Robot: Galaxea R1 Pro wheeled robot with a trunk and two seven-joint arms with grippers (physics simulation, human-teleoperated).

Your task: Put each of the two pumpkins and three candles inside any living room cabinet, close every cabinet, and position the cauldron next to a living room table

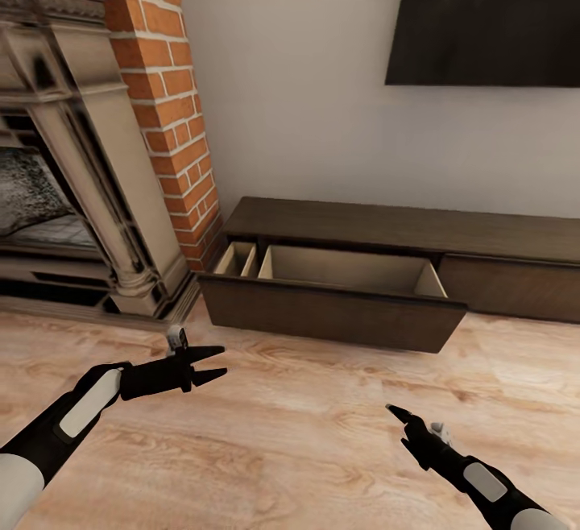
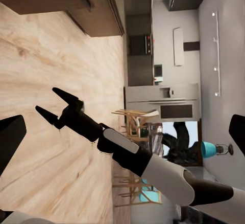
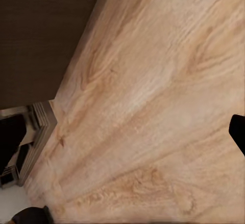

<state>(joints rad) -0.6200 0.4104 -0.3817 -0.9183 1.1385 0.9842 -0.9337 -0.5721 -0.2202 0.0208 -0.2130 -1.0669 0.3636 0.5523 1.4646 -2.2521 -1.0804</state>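
The robot faces the cabinet (image 1: 403, 228), the long low dark brown unit against the wall beside the brick fireplace (image 1: 165, 103) and below a dark wall screen (image 1: 483, 18). Its left drawer (image 1: 330, 308) is pulled out over the wooden floor (image 1: 306, 433), and the visible part of its pale interior looks empty. The step in hand appears to be loading the cabinet, yet no pumpkin or candle appears and neither arm carries anything; the next move likely calls for fetching an item and bringing it to the open drawer, which must later be pushed shut. The left gripper (image 1: 216, 361) hovers above the floor just short of the drawer front, fingers parted moderately and holding nothing. The right gripper (image 2: 51, 103) also hangs over bare floor, its two fingers spread and empty.
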